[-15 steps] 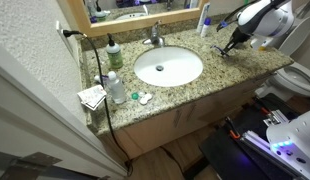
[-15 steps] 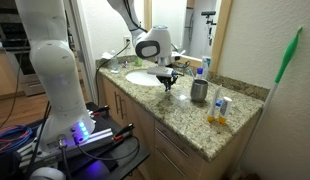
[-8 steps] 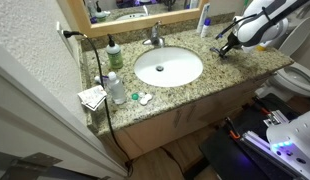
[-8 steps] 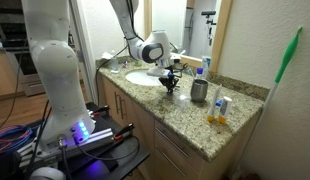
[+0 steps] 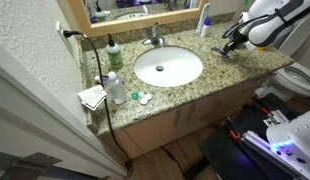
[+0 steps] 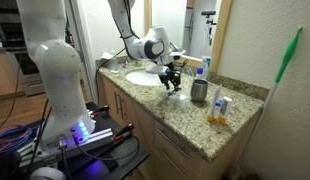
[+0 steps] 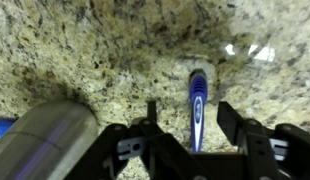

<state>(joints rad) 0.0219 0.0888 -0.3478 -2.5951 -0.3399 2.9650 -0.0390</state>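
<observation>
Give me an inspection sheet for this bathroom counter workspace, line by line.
Surface: speckled granite countertop, with a white oval sink set into it.
Job's things: blue and white toothbrush lying flat on the granite, not gripped.
Clutter: brushed steel cup beside the toothbrush; green black-topped pump bottle; clear plastic bottle; folded paper.
Grippers: black Robotiq gripper open, fingers either side of the toothbrush.
Cables: black cord from the wall outlet, hanging over the counter edge.
Surroundings: white toilet; green-handled broom against the wall.
</observation>
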